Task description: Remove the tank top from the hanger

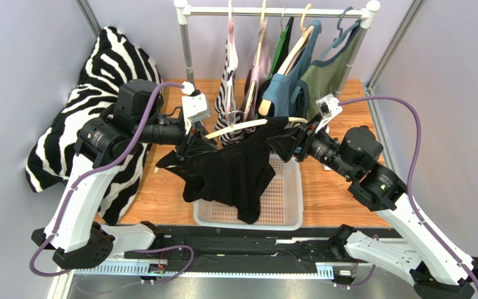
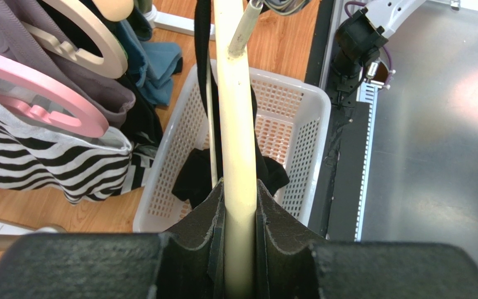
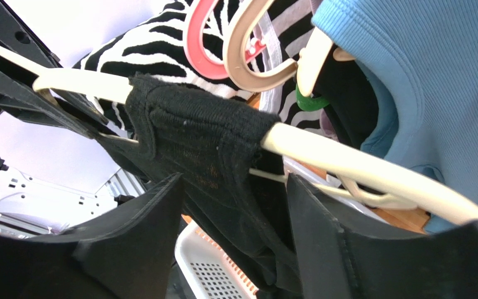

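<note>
- black pads on the left gripper (image 2: pixel 240 205) are pressed tight on the cream hanger (image 2: pixel 238 124), one pad on each side of its arm.
- so it is pinching the hanger?
- yes. it has only the hanger arm between the pads.
- and the right gripper (image 3: pixel 234 180)?
- its pads are spread apart. the black strap of the tank top (image 3: pixel 198 137) sits in the gap between them. the strap is wrapped over the other hanger arm. i can't tell if a pad touches it.
- where is the rest of the tank top?
- it hangs down from the hanger, up in the air between the two grippers. its bottom end is over the white basket (image 1: pixel 288 205). in the left wrist view some black cloth is down inside the basket.
- what is the basket on?
- the wooden bench (image 1: pixel 338 187), just in front of the arms.
- what is behind?
- a white rail (image 1: pixel 272 10) with more clothes on hangers. there is a stripy top (image 1: pixel 228 93), a blue top (image 1: pixel 282 93) and a green top (image 1: pixel 329 75). a big zebra cloth (image 1: pixel 98 93) leans in the left corner.
</note>
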Tool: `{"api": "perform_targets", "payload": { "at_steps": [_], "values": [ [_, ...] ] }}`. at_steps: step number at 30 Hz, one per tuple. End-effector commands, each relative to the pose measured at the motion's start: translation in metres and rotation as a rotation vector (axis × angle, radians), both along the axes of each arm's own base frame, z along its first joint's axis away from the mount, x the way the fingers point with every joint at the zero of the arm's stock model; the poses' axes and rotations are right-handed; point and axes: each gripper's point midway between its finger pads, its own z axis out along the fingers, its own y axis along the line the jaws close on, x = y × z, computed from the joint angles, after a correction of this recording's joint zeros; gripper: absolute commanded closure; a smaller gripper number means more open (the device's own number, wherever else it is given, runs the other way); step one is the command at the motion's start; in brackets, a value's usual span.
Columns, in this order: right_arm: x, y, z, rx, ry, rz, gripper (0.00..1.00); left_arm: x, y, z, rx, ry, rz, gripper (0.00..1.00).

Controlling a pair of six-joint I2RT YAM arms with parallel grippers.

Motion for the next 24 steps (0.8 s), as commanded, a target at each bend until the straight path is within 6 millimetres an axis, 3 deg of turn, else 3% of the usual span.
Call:
{"api": "perform_targets", "payload": {
  "at_steps": [1,3,5,6,12,21,24],
  "values": [
    [-0.004,0.003,0.031,0.094,-0.063,0.021,0.39,-0.006,-0.001,0.022,-0.059,-0.103,-0.035,1.0],
    [-0.004,0.004,0.033,0.104,-0.067,0.024,0.44,-0.005,-0.001,0.02,-0.053,-0.101,-0.034,1.0],
    [-0.006,0.004,0.034,0.105,-0.07,0.031,0.58,-0.003,-0.001,0.018,-0.046,-0.103,-0.028,1.0],
    [-0.006,0.004,0.035,0.106,-0.071,0.032,0.7,-0.002,-0.001,0.017,-0.044,-0.101,-0.023,1.0],
    [-0.008,-0.002,0.034,0.107,-0.066,0.014,1.0,0.0,0.0,0.015,-0.034,-0.104,-0.014,1.0],
    [-0.007,-0.031,0.041,0.109,-0.102,-0.107,1.0,0.0,0.007,0.011,-0.017,-0.126,0.011,1.0],
    [-0.004,-0.025,0.031,0.092,-0.074,-0.094,0.97,0.0,0.006,0.014,-0.024,-0.127,0.009,1.0]
  ]
}}
